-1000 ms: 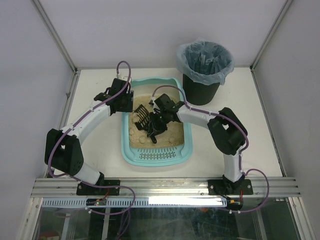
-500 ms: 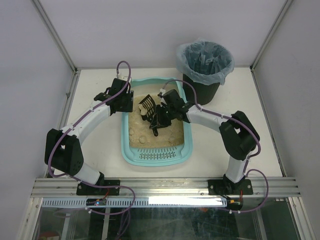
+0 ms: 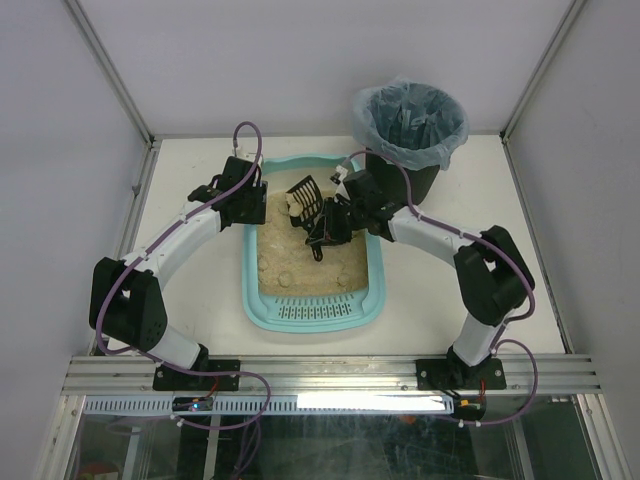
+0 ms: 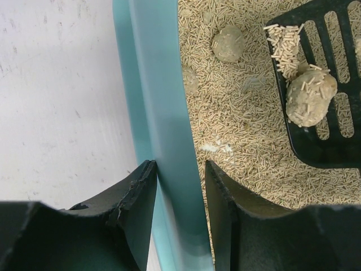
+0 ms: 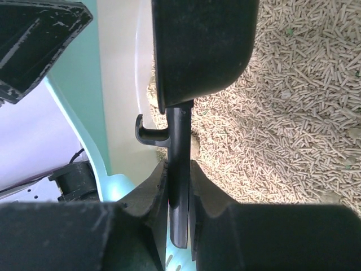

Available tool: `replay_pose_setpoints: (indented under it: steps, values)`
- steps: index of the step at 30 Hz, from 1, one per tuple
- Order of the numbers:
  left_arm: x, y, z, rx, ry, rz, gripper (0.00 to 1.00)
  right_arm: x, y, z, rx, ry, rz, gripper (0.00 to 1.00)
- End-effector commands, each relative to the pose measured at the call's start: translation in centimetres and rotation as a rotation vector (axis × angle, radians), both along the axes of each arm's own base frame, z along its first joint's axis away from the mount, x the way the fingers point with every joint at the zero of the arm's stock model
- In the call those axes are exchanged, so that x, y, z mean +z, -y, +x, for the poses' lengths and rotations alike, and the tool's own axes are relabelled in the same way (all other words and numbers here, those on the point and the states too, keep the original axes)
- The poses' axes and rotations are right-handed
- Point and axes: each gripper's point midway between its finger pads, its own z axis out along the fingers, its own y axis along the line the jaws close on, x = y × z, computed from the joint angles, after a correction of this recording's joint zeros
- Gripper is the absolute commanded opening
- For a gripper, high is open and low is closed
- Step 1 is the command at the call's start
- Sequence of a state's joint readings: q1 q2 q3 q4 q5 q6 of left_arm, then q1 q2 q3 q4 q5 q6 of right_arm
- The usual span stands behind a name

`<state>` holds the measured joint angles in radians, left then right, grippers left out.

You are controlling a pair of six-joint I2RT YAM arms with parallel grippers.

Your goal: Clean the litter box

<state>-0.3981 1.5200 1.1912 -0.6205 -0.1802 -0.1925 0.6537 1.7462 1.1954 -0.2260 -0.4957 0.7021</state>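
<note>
Because the litter box rests on the table with only the left gripper pinching its left rim, a slip there could let it skid. Beyond its far right corner stands the bag-lined bin. The right gripper, clamped tight on the black slotted scoop by its handle, carries a clump; any tilt while crossing the rim could roll it onto the table.

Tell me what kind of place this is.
Probably a robotics lab test cell, not a home: white panels enclose the table, two arms are bolted to an aluminium rail, and a litter box and lined bin are staged there.
</note>
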Motion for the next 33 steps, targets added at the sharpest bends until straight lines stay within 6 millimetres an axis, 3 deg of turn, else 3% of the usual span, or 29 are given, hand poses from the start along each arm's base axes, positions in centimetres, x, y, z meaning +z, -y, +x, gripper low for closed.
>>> replay_pose_setpoints:
  steps: [1, 10, 16, 17, 24, 28, 33]
  values:
    - [1.0, 1.4, 0.1, -0.044, 0.029, -0.046, 0.39, 4.6, -0.6, -0.1, 0.023, 0.082, 0.119, 0.0]
    - [1.6, 1.1, 0.2, -0.03, 0.047, -0.041, 0.41, 5.8, 0.6, -1.3, -0.028, 0.097, 0.162, 0.0]
    - [1.9, 1.0, 0.2, -0.024, 0.059, -0.04, 0.41, 7.5, 0.4, -2.3, -0.072, 0.125, 0.345, 0.0]
    - [1.9, 1.0, 0.2, -0.025, 0.058, -0.041, 0.41, 8.7, 0.2, -3.3, -0.079, 0.037, 0.415, 0.0]
    - [2.0, 0.9, 0.2, -0.021, 0.061, -0.039, 0.41, 10.6, 1.9, -4.2, -0.183, 0.02, 0.538, 0.0]
    - [2.0, 0.9, 0.2, -0.019, 0.061, -0.036, 0.41, 11.8, 1.5, -5.5, -0.096, -0.009, 0.601, 0.0]
    - [1.7, 0.7, 0.2, -0.014, 0.056, -0.028, 0.41, 11.8, 4.3, -3.7, -0.223, -0.039, 0.669, 0.0]
